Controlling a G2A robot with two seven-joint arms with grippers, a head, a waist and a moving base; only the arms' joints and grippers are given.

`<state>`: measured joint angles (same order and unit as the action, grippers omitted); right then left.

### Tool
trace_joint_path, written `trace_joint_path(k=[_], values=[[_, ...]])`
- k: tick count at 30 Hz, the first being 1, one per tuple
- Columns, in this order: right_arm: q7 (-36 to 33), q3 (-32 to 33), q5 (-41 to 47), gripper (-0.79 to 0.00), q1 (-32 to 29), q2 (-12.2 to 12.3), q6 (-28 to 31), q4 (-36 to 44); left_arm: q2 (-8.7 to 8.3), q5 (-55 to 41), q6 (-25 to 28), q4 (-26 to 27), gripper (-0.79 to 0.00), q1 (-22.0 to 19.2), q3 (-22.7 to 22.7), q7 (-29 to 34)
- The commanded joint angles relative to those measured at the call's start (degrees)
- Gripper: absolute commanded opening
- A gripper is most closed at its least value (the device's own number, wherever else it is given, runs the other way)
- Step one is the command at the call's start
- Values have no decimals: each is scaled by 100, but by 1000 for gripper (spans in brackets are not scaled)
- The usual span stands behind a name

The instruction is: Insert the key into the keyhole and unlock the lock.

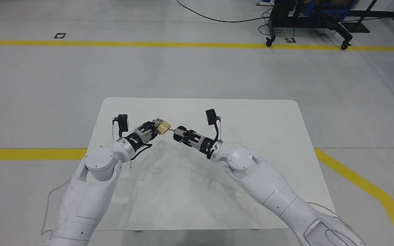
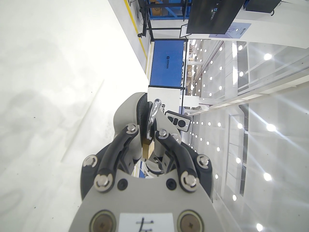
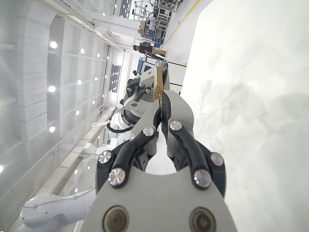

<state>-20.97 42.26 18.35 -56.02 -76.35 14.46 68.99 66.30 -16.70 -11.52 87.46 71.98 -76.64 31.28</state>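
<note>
Beyond the white rectangular tabletop (image 1: 265, 123), at 1 o'clock, a black wheeled frame (image 1: 308, 21) stands on the floor. Over the tabletop's back left part, the left tool (image 1: 155, 129) grips a brass padlock (image 1: 164, 127), at 9 o'clock of the right tool (image 1: 176, 132). The right tool is closed on a thin silver key (image 3: 160, 111). The right wrist view shows the key edge-on, its tip at the padlock's end.

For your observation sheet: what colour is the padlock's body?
The padlock is brass gold, seen best in the right wrist view.
</note>
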Motion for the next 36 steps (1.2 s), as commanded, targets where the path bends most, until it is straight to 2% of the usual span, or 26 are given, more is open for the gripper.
trace_joint_path(k=[1, 7, 15, 36], values=[[-17, 11, -9, -785, -4, -15, -1, -16, 0, 0, -3, 0, -785, -1, 2, 1], [-98, -13, -107, -785, -14, -77, -24, -11, 10, -127, -39, -22, -785, 4, -12, -80], [407, 64, -336, -785, -133, -151, 62, 66, 37, -433, -185, -38, -785, 10, -86, -363], [638, 61, -687, -785, -184, -376, 11, -1, 38, -465, -238, -38, -785, 7, -77, -294]])
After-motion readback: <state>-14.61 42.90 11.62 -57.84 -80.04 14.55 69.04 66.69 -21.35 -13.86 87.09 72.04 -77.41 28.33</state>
